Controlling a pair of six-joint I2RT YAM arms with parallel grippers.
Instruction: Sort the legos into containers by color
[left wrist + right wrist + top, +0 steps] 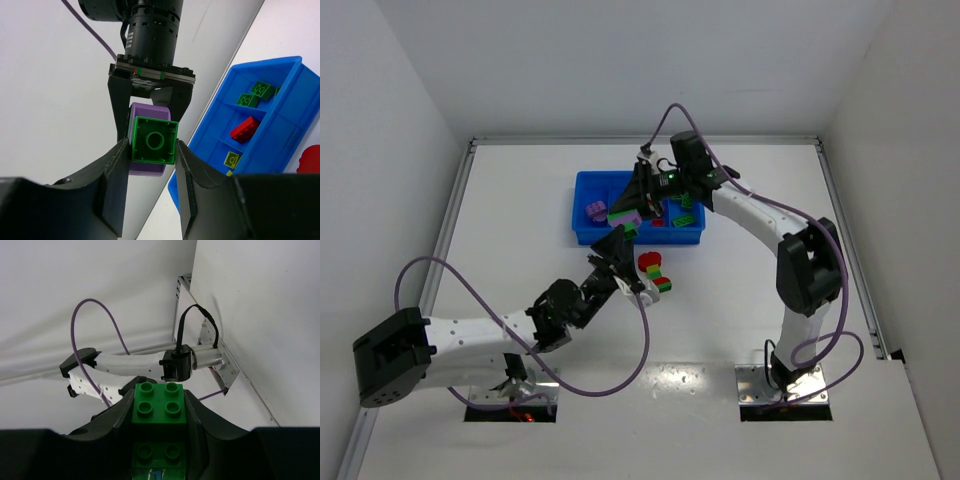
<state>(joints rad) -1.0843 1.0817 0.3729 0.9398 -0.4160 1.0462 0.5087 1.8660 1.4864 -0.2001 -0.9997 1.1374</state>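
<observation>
Looking from above: left pincer, right pincer meet on a stack at the tray's near edge; grip indistinct.
Left wrist: clamped on green brick; purple brick half hidden.
Right wrist: clamped on green studs; bottom cut off.

A white counter, evenly lit and faintly glossy, is boxed in by a plain white back wall, left wall and right wall, with a metal rail running along its edges where counter and walls meet.
</observation>
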